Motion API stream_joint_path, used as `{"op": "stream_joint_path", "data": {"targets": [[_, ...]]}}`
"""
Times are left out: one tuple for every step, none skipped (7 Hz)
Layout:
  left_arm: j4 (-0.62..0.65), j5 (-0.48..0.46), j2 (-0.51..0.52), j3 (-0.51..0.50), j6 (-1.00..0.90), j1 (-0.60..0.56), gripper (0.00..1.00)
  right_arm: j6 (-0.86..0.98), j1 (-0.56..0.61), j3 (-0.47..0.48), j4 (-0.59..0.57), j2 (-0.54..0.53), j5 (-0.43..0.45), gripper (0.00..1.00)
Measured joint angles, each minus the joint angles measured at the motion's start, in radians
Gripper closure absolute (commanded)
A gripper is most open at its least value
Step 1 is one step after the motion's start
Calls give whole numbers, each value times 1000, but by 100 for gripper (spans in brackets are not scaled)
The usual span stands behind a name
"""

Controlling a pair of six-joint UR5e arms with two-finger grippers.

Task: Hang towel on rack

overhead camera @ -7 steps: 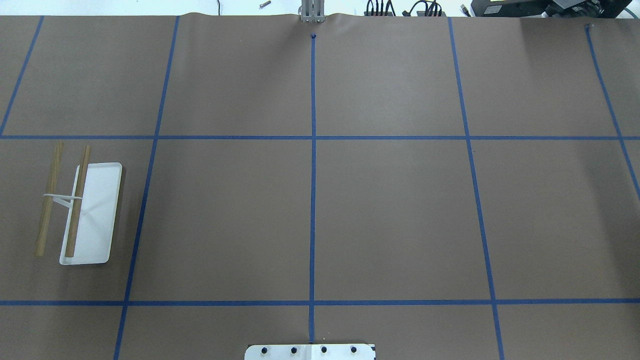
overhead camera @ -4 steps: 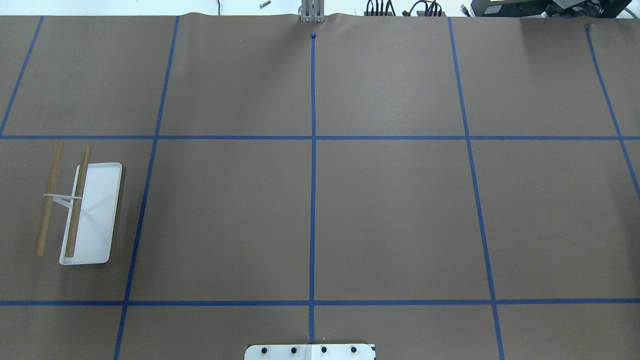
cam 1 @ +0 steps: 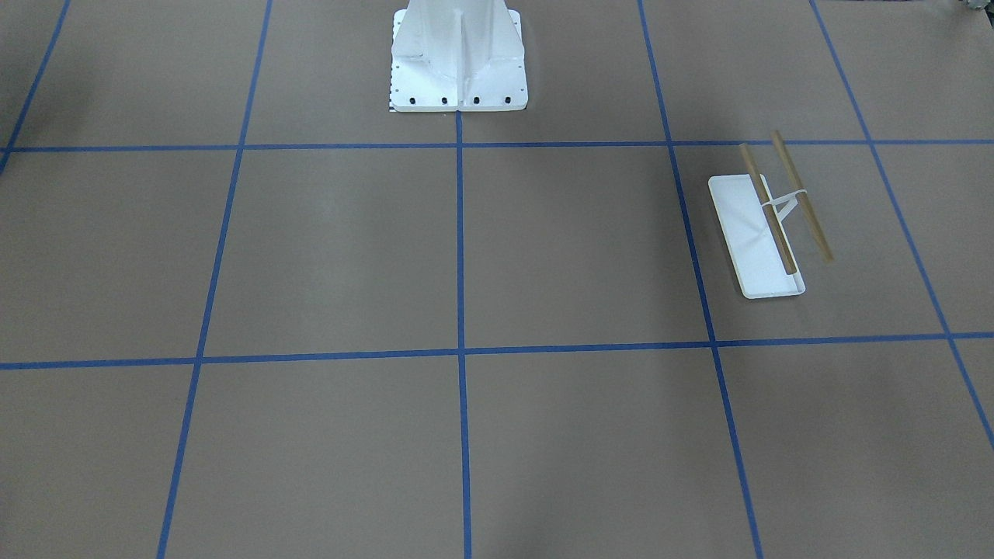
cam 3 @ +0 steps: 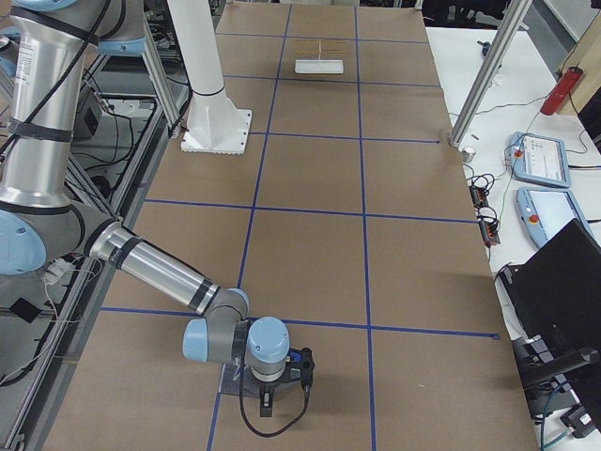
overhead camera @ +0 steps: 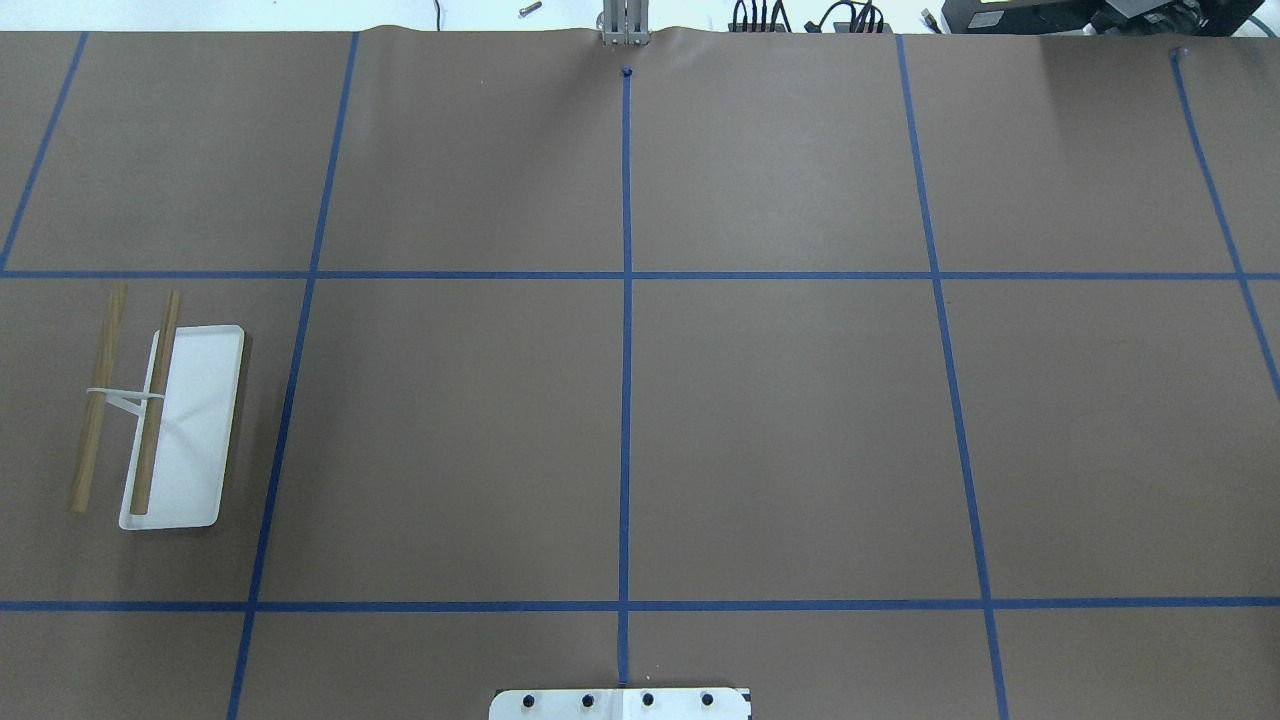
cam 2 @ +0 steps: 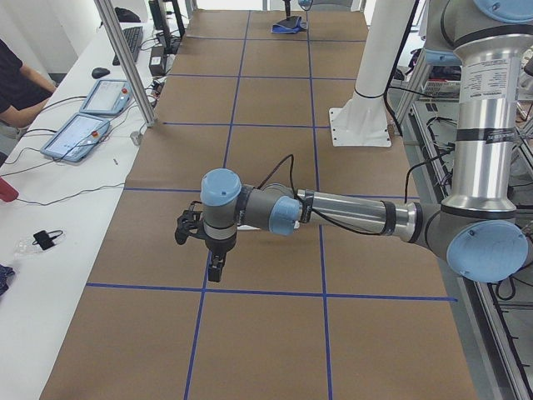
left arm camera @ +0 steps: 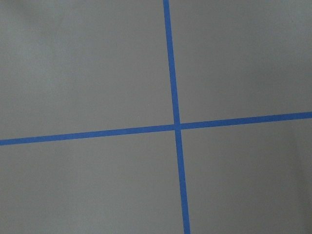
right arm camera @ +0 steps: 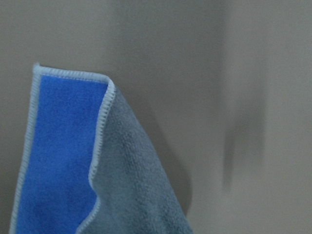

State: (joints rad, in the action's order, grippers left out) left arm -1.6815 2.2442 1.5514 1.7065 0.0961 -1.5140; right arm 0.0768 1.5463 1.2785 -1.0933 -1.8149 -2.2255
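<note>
Overhead exterior view: the rack [overhead camera: 195, 440] is seen standing near the left edge of the table [overhead camera: 780, 430]. Its white tray base is laid flat on the brown paper, and its two wooden bars [overhead camera: 155, 410] are carried side by side on a thin white upright. The bars are set parallel with the tray's long side, one over the tray's outer edge and the other out beyond it. The paper is divided into squares by blue tape lines [overhead camera: 626, 420]. A white bolted pedestal [cam 1: 458, 62] is shown at the robot's edge of the table in the front-facing view.

In the exterior right view the right gripper [cam 3: 267, 406] is pointed down, close over the table at the robot's right end. The towel [cam 3: 228, 380] is found directly beneath that wrist, beside a tape line, well apart from the rack at the far end. In the right wrist view a corner of the cloth is folded over, so that the blue underside is shown beside the grey fuzzy face, both bordered by light stitching. Whether these fingers are spread, narrowed or closed on the cloth cannot be told.

In the exterior left view the left gripper [cam 2: 214, 273] is held above the paper, pointed down near a tape line. How its fingers are set cannot be told either.
</note>
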Motion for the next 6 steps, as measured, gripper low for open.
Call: {"op": "stream_joint_path", "data": {"targets": [[-6, 0, 2, -2, 0, 0, 1, 0, 0, -17, 13, -1, -23, 0], [-8, 0, 4, -3, 0, 0, 1, 1, 0, -24, 17, -1, -46, 2], [-9, 0, 5, -3, 1, 0, 1, 1, 0, -30, 18, -1, -59, 35], [-9, 0, 6, -3, 2, 0, 1, 1, 0, -36, 19, -2, -71, 89], [-9, 0, 6, -2, 2, 0, 1, 5, 0, -39, 23, -5, -84, 100], [-9, 0, 7, 0, 2, 0, 1, 24, 0, -39, 37, -11, -91, 100]]}}
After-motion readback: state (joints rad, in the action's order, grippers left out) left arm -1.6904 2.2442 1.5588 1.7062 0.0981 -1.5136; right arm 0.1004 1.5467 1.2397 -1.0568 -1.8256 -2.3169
